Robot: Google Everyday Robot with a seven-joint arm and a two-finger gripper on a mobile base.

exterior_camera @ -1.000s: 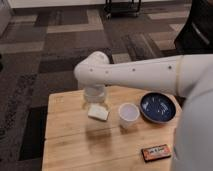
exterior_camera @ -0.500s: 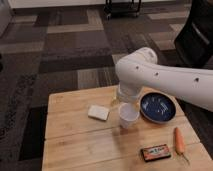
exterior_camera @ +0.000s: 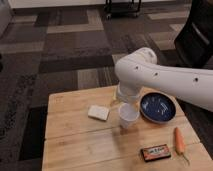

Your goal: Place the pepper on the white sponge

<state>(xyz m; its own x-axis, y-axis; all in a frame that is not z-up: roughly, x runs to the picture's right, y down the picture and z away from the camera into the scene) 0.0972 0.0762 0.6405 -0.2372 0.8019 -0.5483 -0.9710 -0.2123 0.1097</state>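
Gripper [exterior_camera: 122, 102] tucked under the white arm [exterior_camera: 165, 77], low over the wooden table [exterior_camera: 75, 145], just on the far side of the cup; partly open. Dark blue plate [exterior_camera: 157, 108] at right, only pale streaks on it. White cup [exterior_camera: 128, 116] upright at centre, showing its white inside. Dark labelled box [exterior_camera: 155, 152] near the front edge. White sponge [exterior_camera: 99, 112] flat, left of the cup. Pepper [exterior_camera: 179, 141] on the table, near right, beside the box, well apart from the sponge.

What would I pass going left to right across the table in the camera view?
White sponge, white cup with the gripper just above it, blue plate, pepper.
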